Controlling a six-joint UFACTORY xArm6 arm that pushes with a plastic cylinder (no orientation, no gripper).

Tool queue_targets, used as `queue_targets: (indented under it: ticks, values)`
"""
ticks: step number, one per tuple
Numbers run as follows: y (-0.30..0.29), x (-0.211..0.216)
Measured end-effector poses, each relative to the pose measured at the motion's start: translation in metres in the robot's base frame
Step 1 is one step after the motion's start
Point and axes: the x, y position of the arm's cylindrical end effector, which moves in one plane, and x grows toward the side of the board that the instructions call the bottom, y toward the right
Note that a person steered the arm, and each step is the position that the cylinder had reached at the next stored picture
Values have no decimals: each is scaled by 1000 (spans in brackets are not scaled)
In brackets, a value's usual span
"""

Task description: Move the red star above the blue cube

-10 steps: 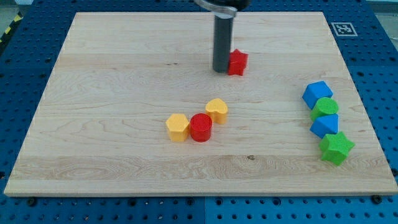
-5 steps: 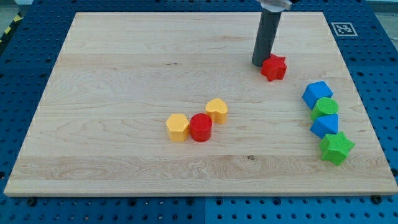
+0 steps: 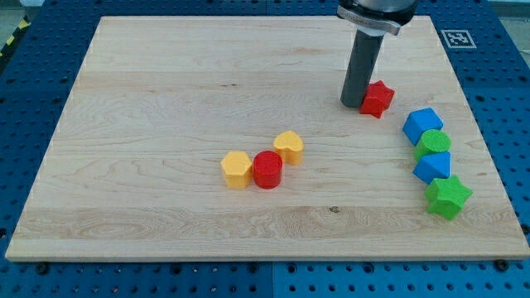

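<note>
pushing contact appears set: my tip (image 3: pixel 354 104) stands touching the red star (image 3: pixel 377 98) on the star's left side as the view has it. the arm ends in a plain dark rod, so there are no fingers to report apart, together or clamped on anything.

landmark for all places: the upper blue cube (image 3: pixel 421 125), which heads a column of four blocks near the right edge of the counter (image 3: pixel 149 99). the red star lies just up and to the left of that cube, near it but with a clear strip of wood between them. it is not yet squarely above the cube; it sits a little too far to the view's left.

the relation that governs the next move: the star lies to the right of my tip, and the wanted place lies further right again, slightly toward the view's top of the cube. in my judgement a short push rightward would finish the task, with care that the star does not slide down into the cube. the star has no marked long axis.

below the cube, in order toward the view's bottom: a green cylinder (image 3: pixel 432 143), a second blue block (image 3: pixel 433 165), a green star (image 3: pixel 448 197), each touching the next.

far to the cube's lower left sit a yellow hexagon block (image 3: pixel 237 169), a red cylinder (image 3: pixel 267 169) and a yellow heart (image 3: pixel 288 146), well clear of the work.

no containers present on the counter.
</note>
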Motion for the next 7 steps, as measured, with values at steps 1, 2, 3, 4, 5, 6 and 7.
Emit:
queue_targets:
  ticks: [1, 2, 3, 4, 5, 6, 7]
  values:
    - [8, 5]
    - [21, 12]
    - [28, 13]
    - [29, 13]
    - [30, 13]
    - [45, 12]
    - [53, 13]
